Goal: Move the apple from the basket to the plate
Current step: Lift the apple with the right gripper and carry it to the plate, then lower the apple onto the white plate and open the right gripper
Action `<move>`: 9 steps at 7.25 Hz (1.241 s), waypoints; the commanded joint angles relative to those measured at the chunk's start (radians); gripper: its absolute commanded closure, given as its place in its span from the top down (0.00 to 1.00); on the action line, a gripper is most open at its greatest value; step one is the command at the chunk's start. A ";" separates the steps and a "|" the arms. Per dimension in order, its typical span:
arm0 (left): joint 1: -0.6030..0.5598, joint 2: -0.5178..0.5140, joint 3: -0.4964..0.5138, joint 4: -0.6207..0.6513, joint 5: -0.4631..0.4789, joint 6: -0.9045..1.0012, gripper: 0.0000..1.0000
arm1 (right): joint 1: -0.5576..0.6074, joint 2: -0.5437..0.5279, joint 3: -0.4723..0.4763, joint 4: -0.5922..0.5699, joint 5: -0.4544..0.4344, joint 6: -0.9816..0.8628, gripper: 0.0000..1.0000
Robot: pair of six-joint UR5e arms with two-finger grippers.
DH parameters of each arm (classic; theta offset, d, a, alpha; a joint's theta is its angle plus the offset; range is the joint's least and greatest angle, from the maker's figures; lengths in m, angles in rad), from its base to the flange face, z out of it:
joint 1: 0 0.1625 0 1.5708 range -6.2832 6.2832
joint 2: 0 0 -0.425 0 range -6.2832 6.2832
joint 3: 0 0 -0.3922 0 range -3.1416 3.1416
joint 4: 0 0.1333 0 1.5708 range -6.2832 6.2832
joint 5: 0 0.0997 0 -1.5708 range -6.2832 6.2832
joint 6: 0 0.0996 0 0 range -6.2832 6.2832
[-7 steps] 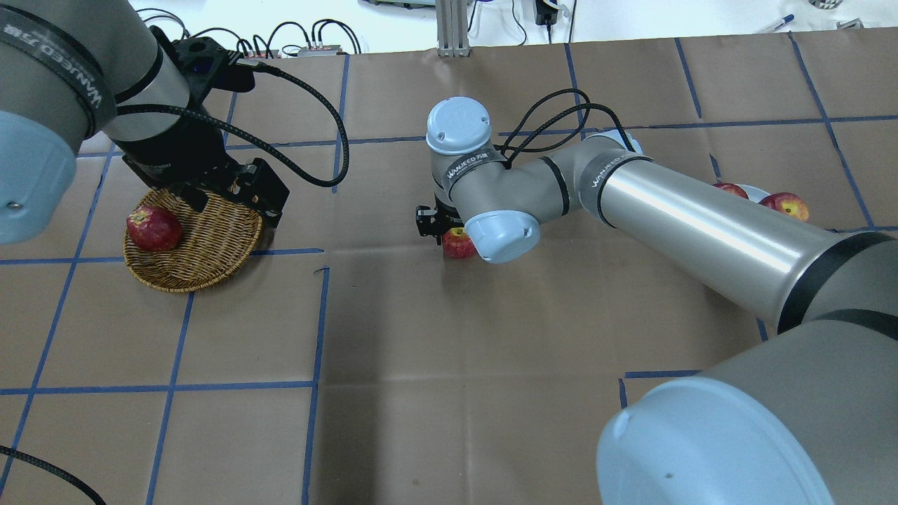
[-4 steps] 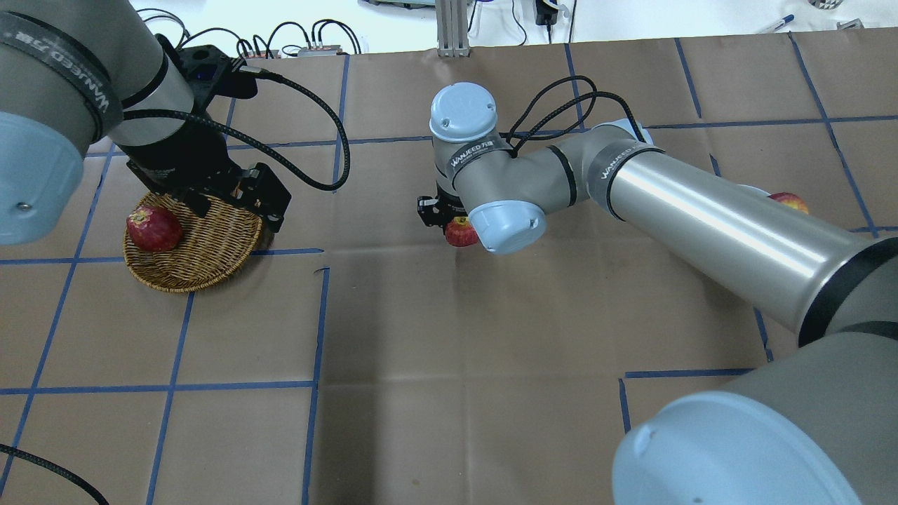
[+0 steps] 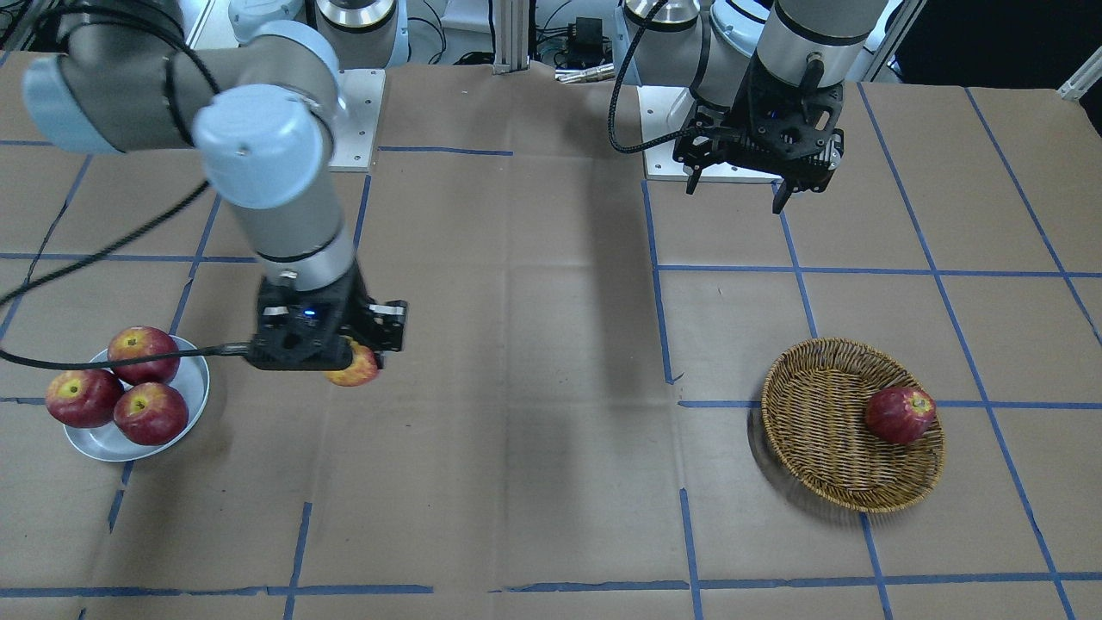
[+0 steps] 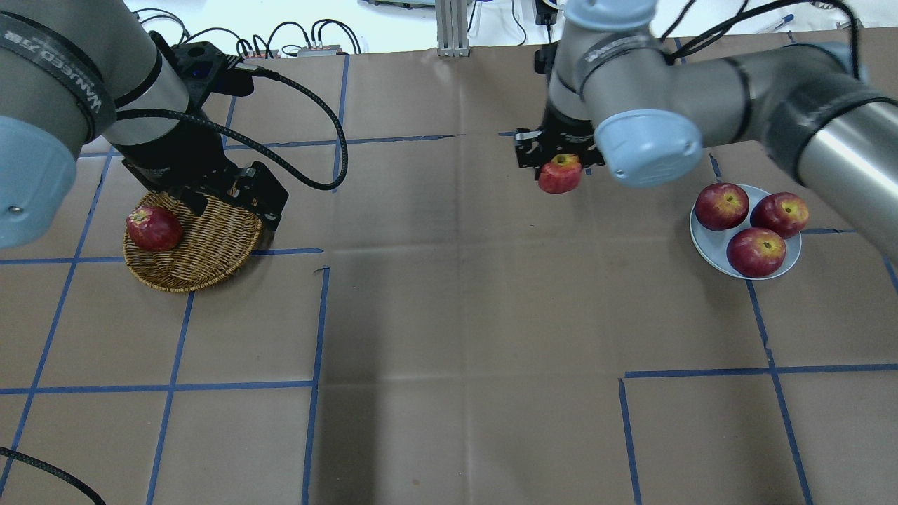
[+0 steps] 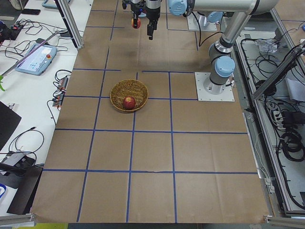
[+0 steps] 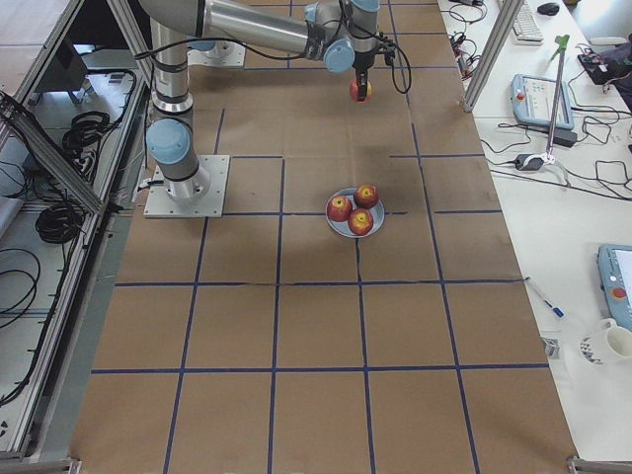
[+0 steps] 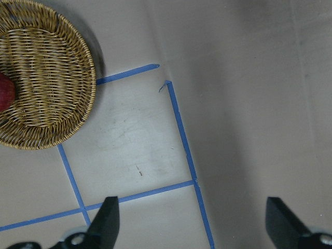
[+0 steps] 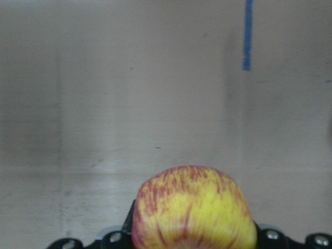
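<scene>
On my overhead feed the right gripper [image 4: 559,167] sits in the upper middle of the frame, to the right of centre, clamped on the yellow-streaked apple [image 4: 560,176]. The apple pokes out just below the black fingers, stem end up. My right wrist camera shows it filling the bottom centre of the picture, its yellow face with red streaks toward the lens and brown paper behind it.

From the front-facing camera the same apple [image 3: 355,368] hangs at the left of centre, tucked under the gripper body, just to the right of the plate [image 3: 103,444] but not over it. The plate, at the left edge of that frame, carries 3 red apples [image 3: 120,383] that touch one another.

The left gripper [image 3: 736,195] hovers at the upper right of that view with its fingers spread wide and nothing between them. The wicker basket [image 3: 818,430] lies at the lower right, well apart from the plate, with 1 dark red apple [image 3: 900,415] against its right-hand side.
</scene>
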 commanded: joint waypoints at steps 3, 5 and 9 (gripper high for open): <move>-0.002 0.006 0.001 0.001 -0.001 -0.002 0.99 | -0.499 -0.064 0.083 0.001 0.014 -0.762 0.52; -0.003 0.006 0.003 0.001 -0.001 -0.006 0.99 | -0.543 0.001 0.089 -0.002 0.017 -0.819 0.52; -0.003 0.003 0.001 0.001 -0.001 -0.008 0.99 | -0.540 0.069 0.119 -0.114 0.019 -0.805 0.52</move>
